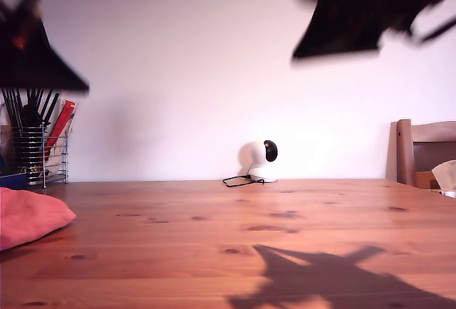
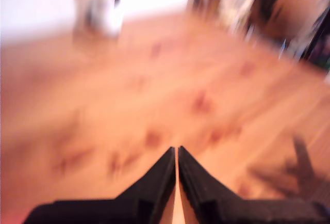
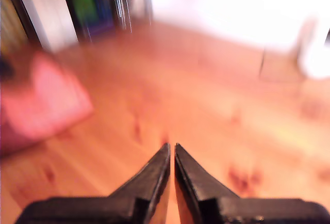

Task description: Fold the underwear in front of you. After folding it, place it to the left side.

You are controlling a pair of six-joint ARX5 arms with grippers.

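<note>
Exterior view: the underwear (image 1: 28, 216) lies folded on the table (image 1: 235, 231) at the view's near left edge, partly cut off. My second gripper (image 3: 171, 147) hangs above bare wood with its jaws all but pressed together and nothing between them; the garment (image 3: 38, 102) lies well apart from it. My first gripper (image 2: 177, 150) is likewise closed and empty, though blur softens both wrist views. A white camera (image 1: 261, 159) stands far back; a utensil rack (image 1: 39, 149) sits behind the underwear.
</note>
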